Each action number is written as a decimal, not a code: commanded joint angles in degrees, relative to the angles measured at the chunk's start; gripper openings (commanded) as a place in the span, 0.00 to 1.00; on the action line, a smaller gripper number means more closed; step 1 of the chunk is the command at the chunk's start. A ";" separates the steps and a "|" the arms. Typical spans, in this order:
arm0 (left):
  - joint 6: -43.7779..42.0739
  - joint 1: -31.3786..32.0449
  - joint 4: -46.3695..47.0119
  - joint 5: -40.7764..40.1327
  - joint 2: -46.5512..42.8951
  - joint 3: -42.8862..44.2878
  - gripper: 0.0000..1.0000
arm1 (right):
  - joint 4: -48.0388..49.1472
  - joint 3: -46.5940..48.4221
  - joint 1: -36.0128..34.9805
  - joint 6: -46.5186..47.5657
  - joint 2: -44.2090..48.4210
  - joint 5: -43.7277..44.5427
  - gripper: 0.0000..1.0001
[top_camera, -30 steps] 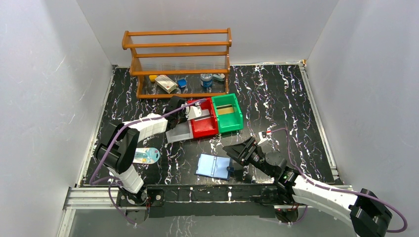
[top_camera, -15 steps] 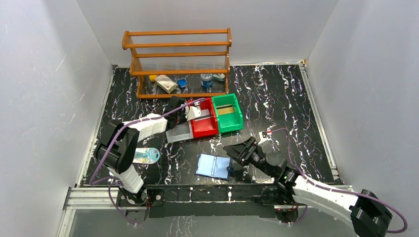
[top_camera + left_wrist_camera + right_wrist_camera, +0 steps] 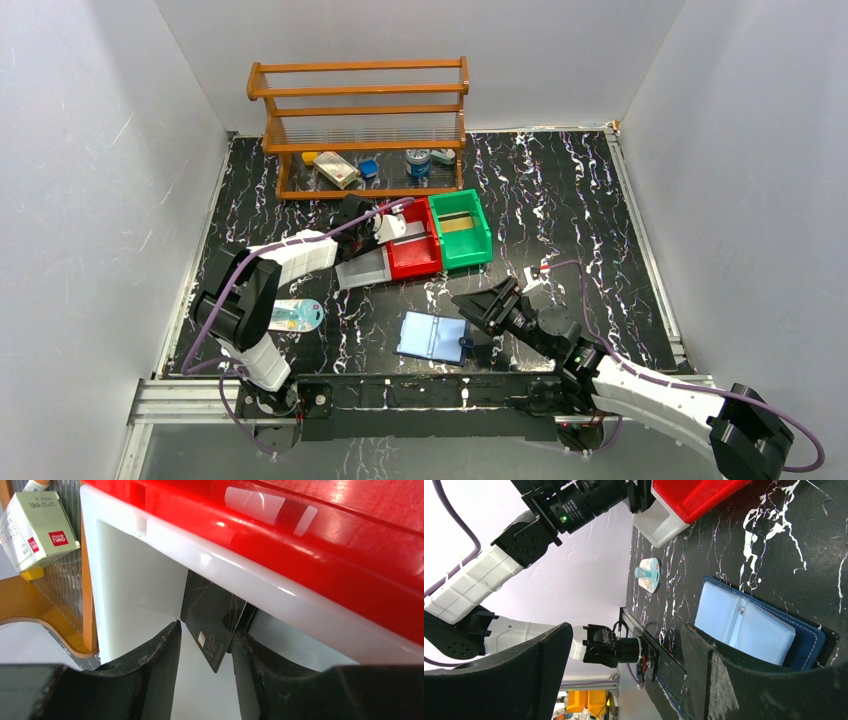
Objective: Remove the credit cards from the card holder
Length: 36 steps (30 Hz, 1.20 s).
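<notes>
Card holder [image 3: 433, 337] lies spread open on counter [image 3: 570, 200], pale blue inner faces up, near front edge. Right pincer [image 3: 478, 318] raised beside it, jaws spread wide, nothing held; fingers clear of holder. Left pincer [image 3: 206, 630] reaches into white bin [image 3: 125, 580], which sits against red bin [image 3: 325, 545]. Its jaws partly apart, black card [image 3: 207, 612] marked VIP tilted between them. Whether they touch card, cannot tell. Green bin [image 3: 460, 228] on red bin's far side; wooden rack [image 3: 360, 110] behind.
</notes>
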<state>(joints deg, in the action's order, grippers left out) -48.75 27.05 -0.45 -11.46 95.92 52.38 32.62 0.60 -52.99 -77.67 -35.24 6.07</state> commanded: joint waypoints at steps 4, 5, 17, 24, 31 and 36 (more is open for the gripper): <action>1.07 -0.46 0.35 1.13 -1.84 -0.66 0.45 | 0.62 -4.12 -0.08 -0.13 0.83 1.02 0.88; 1.04 -0.54 0.62 0.57 -1.79 -0.77 0.45 | 0.54 -4.18 -0.09 -0.19 0.94 1.04 0.88; 2.83 -0.61 0.19 1.75 -3.41 -0.24 0.50 | -0.19 -4.38 -0.09 -0.42 2.02 1.20 0.88; 5.74 -0.59 -0.73 4.10 -8.52 0.14 0.56 | -0.52 -3.90 -0.09 -0.38 1.76 1.41 0.89; 10.44 -0.59 -1.89 5.03 -14.59 -0.43 0.67 | -0.67 -3.53 -0.05 -0.04 1.14 1.57 0.89; 18.71 -0.61 -1.67 11.15 -22.20 -1.57 0.88 | -2.37 -1.89 -0.07 0.87 0.12 1.05 0.89</action>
<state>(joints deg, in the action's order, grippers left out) -37.93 26.72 -1.91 -6.39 81.41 51.90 29.93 0.60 -52.99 -77.78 -34.65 6.13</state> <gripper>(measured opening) 0.829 0.890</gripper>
